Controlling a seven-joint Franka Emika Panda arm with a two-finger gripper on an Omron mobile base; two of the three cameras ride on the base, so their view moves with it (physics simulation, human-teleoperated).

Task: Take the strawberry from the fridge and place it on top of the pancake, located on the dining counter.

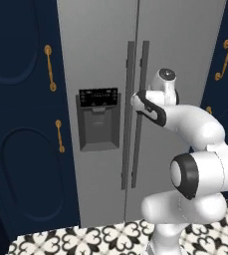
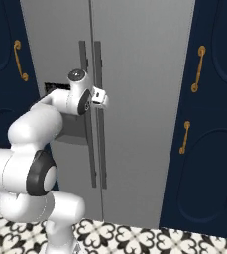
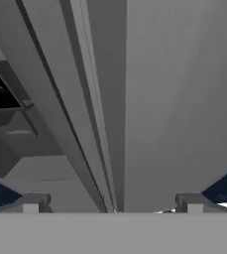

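Note:
The tall grey fridge [image 1: 180,45] [image 2: 144,74] stands straight ahead with both doors shut. Its black dispenser panel [image 1: 99,119] is on the left door. Two long vertical bar handles [image 1: 144,114] [image 2: 99,149] run down the middle seam. My gripper [image 1: 135,102] [image 2: 105,99] is right at these handles, at about the dispenser's height. In the hand view my gripper [image 3: 112,206] is open, fingertips [image 3: 30,203] far apart, and a handle bar [image 3: 92,99] runs down between them. The strawberry is hidden behind the shut doors. The pancake and the dining counter are out of view.
Navy cabinets [image 1: 21,124] [image 2: 209,124] with brass handles [image 1: 49,67] [image 2: 198,68] flank the fridge on both sides. Black-and-white patterned floor tiles [image 1: 85,241] [image 2: 149,238] lie in front of it.

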